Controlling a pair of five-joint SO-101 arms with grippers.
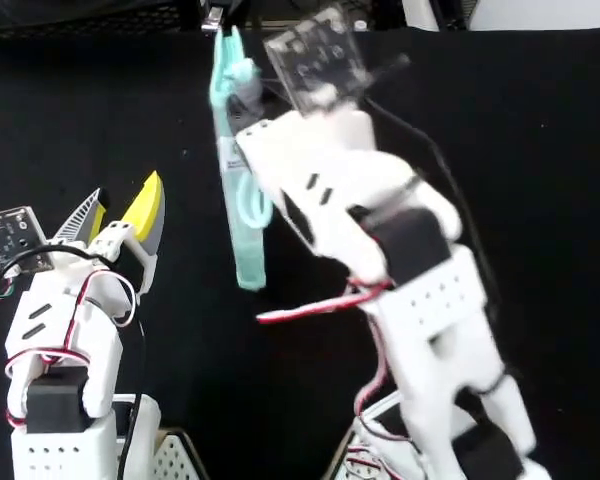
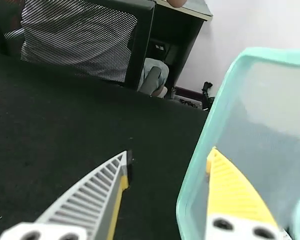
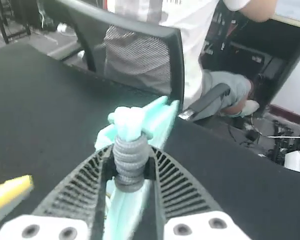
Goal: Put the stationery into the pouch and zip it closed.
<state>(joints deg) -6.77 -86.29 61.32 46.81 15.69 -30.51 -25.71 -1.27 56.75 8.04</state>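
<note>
Above black table, right hand clamps the pouch.

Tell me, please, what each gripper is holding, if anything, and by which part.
The right gripper is shut on the teal pouch at one end, around its grey ribbed piece. The left gripper is open and holds nothing.
</note>
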